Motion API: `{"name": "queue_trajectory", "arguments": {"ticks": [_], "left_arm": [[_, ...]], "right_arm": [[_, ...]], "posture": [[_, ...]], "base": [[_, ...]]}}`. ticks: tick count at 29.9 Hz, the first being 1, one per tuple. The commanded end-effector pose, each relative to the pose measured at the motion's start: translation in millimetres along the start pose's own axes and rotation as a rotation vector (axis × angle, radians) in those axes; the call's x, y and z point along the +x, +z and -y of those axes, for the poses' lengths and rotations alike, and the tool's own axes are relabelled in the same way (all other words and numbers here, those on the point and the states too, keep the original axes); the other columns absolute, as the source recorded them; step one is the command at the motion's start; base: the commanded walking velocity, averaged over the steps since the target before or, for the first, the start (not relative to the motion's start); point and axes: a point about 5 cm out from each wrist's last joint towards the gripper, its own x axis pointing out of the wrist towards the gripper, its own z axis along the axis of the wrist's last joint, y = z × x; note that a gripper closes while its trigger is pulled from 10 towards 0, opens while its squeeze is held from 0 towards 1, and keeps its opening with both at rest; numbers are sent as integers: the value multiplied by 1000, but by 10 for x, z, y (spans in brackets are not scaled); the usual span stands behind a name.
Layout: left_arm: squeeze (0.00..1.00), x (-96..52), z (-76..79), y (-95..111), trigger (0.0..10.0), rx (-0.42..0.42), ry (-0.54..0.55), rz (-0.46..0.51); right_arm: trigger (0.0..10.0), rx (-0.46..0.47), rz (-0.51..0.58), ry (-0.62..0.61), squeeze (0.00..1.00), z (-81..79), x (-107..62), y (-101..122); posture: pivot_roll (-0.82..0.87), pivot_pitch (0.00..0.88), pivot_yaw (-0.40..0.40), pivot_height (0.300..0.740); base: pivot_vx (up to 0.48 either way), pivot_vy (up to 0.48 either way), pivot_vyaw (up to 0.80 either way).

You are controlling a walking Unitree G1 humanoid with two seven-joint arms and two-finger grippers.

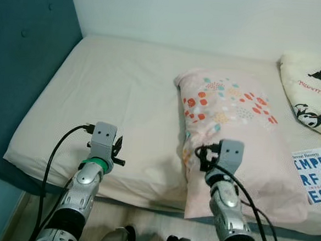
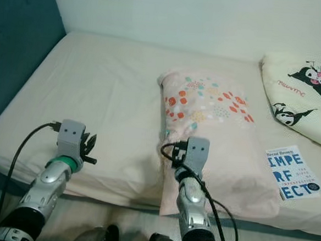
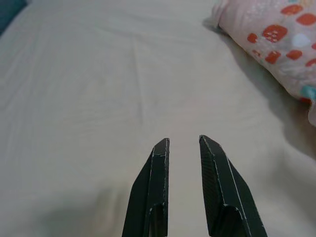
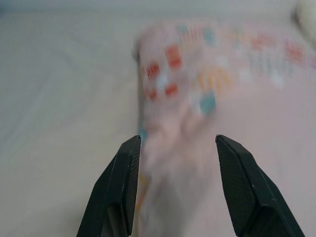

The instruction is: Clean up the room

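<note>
step in hand looked like taking hold of the pillow [image 1: 232, 125] on the bed [image 1: 113, 89]. right gripper [image 4: 173, 187] jaws were wide apart, above the pillow by its left edge, not yet closed on it. next move probably calls for lowering there. left gripper [image 3: 183, 187] jaws were slightly parted, empty over bare sheet, pillow off to one side.

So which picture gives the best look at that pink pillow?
The left eye view: the whole pink pillow lies on the bed. The right eye view is similar. The left wrist view catches one corner; the right wrist view shows it blurred.
</note>
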Motion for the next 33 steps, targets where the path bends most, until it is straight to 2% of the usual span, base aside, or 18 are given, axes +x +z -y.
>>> {"name": "queue_trajectory", "arguments": {"ticks": [1, 3, 4, 5, 9, 15, 16, 21, 28, 33], "left_arm": [[0, -90, -187, -88, 10000, -37, 68, -20], [0, -97, -335, -87, 10000, -57, 100, -31], [0, -97, -335, -87, 10000, -57, 100, -31], [0, -74, -398, -98, 10000, -55, 119, -50], [0, -41, -436, -109, 10000, -84, 154, -64], [0, -8, -410, -74, 10000, -112, 169, -48], [0, 21, -362, -58, 10000, -79, 155, -50], [0, 84, -283, 37, 10000, -1, 165, -30], [0, 61, -237, 40, 10000, -22, 159, -5], [0, 45, -186, -6, 10000, 26, 117, -36]], "right_arm": [[10000, -55, 36, -3, 0, 9, -46, 14], [10000, -67, 62, 1, 0, 23, -64, 29], [10000, -67, 62, 1, 0, 23, -64, 29], [10000, -66, 72, 11, 0, 31, -66, 24], [10000, -104, 59, 16, 0, 29, -62, -14], [10000, -122, 44, -19, 0, 80, -57, -14], [10000, -126, 35, -49, 0, 133, -71, -23], [10000, -98, -18, -39, 0, 212, -116, -112], [10000, -125, -39, -7, 0, 238, -149, -184], [10000, -95, -34, 0, 0, 242, -165, -177]], "posture": [[68, 66, 123, 740], [59, 57, 128, 740], [59, 57, 128, 740], [70, 54, 123, 740], [75, 49, 131, 740], [58, 35, 144, 740], [48, 30, 96, 740], [66, 42, 45, 740], [66, 25, 30, 740], [85, 28, 35, 740]], "base": [[0, 0, 0], [0, 0, 0], [0, 0, 0], [0, 0, 0], [0, 0, 0], [0, 0, 0], [0, 0, 0], [0, 0, 0], [0, 0, 0], [0, 0, 0]]}}
